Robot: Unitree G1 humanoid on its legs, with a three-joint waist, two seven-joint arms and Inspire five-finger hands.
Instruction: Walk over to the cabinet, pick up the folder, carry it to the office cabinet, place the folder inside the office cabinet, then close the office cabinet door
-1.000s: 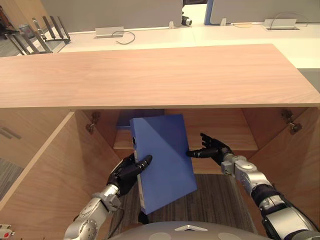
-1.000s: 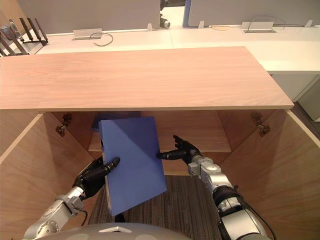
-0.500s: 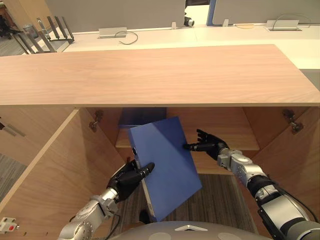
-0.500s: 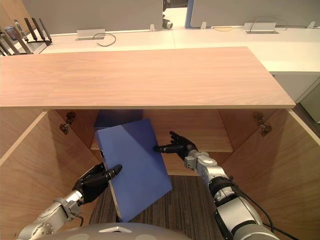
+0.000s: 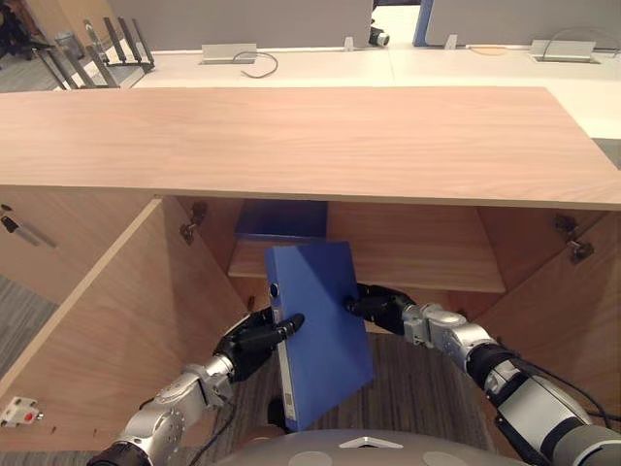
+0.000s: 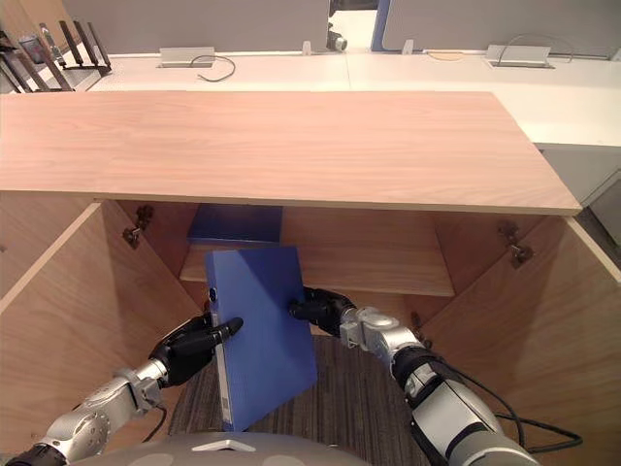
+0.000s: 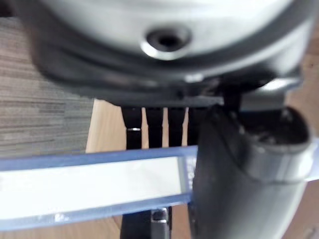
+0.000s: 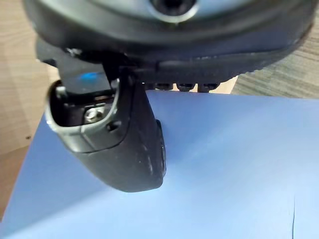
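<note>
Folder righted and gripped by the left hand only at the cabinet opening

Since the earlier frames, the folder (image 5: 315, 330) has been brought from a slant to a steeper, near-upright stance, and the right hand (image 5: 380, 306) has been brought, still open, to its far edge.

The office cabinet (image 5: 291, 136) is presented with the left door (image 5: 107, 320) and the right door (image 6: 543, 320) swung wide, so the opening is unobstructed. A shelf (image 5: 417, 262) is fitted inside, and a second folder (image 5: 281, 221) is laid flat on it at the back left. The folder is held in front of the opening, below the shelf's front edge and above the carpet (image 5: 427, 388), not yet inside. A two-sided hold is judged to keep the thin board from swinging during insertion. The left hand (image 5: 254, 340) is clamped at the spine, thumb on the cover and fingers behind. The right hand is set with its thumb on the cover and its fingers over the edge.

The long axis is run steeply upward from the robot toward the shelf. The spine is faced left and the broad cover right.
</note>
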